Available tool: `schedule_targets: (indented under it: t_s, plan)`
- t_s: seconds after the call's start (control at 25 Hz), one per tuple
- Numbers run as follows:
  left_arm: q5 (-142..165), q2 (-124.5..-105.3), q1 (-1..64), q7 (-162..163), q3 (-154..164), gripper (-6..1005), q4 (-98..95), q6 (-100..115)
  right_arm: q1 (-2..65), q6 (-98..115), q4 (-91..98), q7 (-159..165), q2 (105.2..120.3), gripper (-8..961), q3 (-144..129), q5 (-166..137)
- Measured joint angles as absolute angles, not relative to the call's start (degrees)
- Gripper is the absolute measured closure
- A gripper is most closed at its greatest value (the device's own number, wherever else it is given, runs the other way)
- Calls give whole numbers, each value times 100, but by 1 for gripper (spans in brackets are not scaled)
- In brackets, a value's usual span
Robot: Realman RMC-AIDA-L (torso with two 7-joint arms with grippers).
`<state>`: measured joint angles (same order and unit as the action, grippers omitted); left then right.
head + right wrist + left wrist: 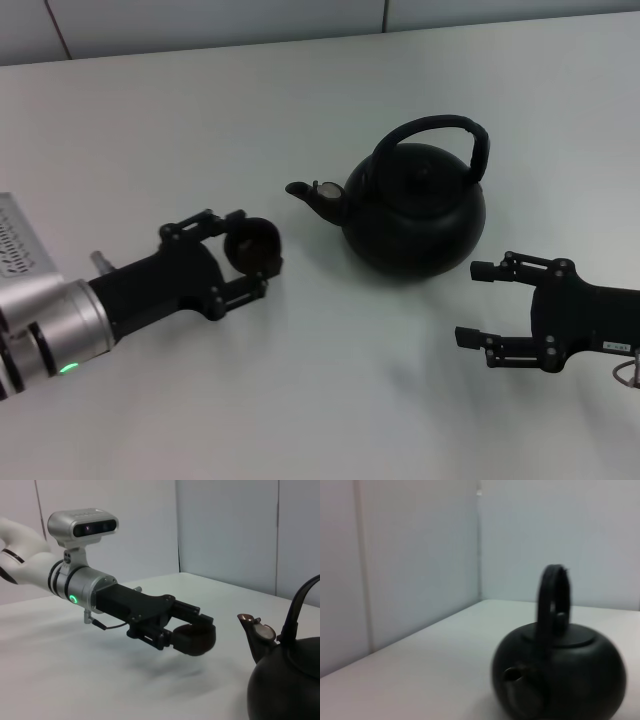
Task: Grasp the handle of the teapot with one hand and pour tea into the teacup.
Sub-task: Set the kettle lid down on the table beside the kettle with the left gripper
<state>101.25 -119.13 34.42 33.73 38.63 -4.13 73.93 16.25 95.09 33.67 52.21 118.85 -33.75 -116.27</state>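
The matte-black teapot (415,210) stands on the white table with its arched handle (440,128) upright and its spout (310,195) pointing left. It also shows in the left wrist view (560,677) and the right wrist view (290,675). My left gripper (248,255) is shut on the small dark teacup (252,247), held just above the table left of the spout; the right wrist view shows the teacup (195,637) between its fingers. My right gripper (478,303) is open and empty, low at the teapot's right front, apart from it.
The white table (320,400) ends at a pale wall along the back (200,25). The left arm's silver wrist (50,325) lies over the table's left front.
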Motion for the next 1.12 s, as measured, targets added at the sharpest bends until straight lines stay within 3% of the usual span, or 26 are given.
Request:
schedule_targets:
  t_s: [1.12]
  plan:
    - [10123, -11917, 3682, 2873, 3845, 313, 134, 6591, 1626, 9509, 3366, 5221, 11891, 150, -3375, -11628]
